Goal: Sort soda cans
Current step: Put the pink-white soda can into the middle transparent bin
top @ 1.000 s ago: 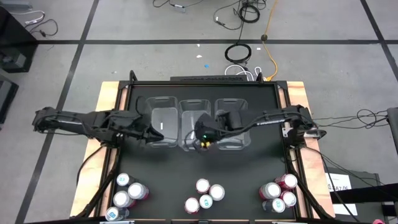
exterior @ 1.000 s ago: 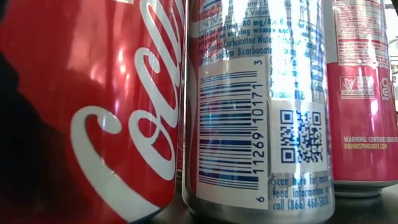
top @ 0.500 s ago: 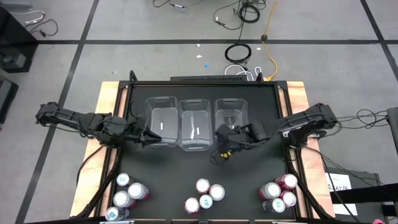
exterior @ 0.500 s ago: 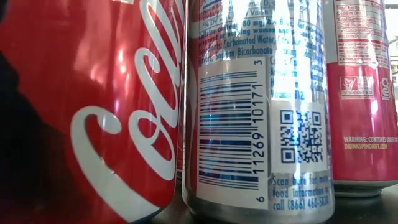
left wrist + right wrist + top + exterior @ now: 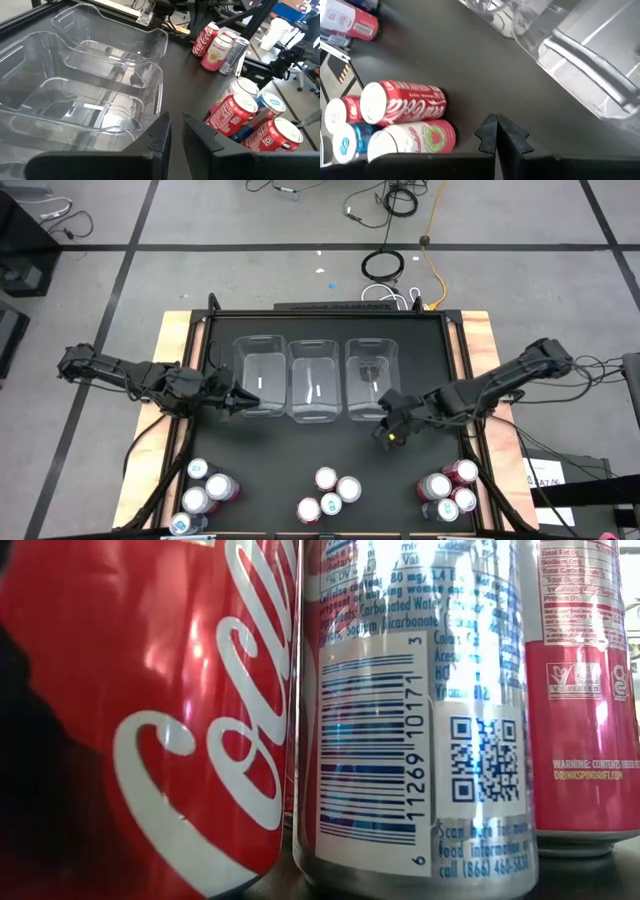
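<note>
The soda cans stand upright on the black table in three clusters near its front edge: left (image 5: 205, 488), middle (image 5: 328, 492) and right (image 5: 450, 490). The low view is filled by a red can (image 5: 150, 710), a silver one with a barcode (image 5: 415, 710) and a pink one (image 5: 585, 690). My left gripper (image 5: 243, 396) (image 5: 175, 135) hovers slightly open beside the left clear bin (image 5: 262, 375). My right gripper (image 5: 383, 437) (image 5: 496, 131) hangs shut over bare table just in front of the right bin (image 5: 372, 375), tipped downward. Its wrist view shows a red can (image 5: 402, 102) and a pink-and-white can (image 5: 415, 137) of the middle cluster.
Three clear plastic bins stand side by side across the table's middle, the centre one (image 5: 315, 380) between the other two. A bare black strip lies between the bins and the can clusters. Wooden borders (image 5: 170, 350) flank the table; cables lie on the floor beyond it.
My right gripper has swung from in front of the middle bin toward the table's right edge and a little nearer the front, sinking and tipping further down. It stays shut. The cans and bins have not moved.
</note>
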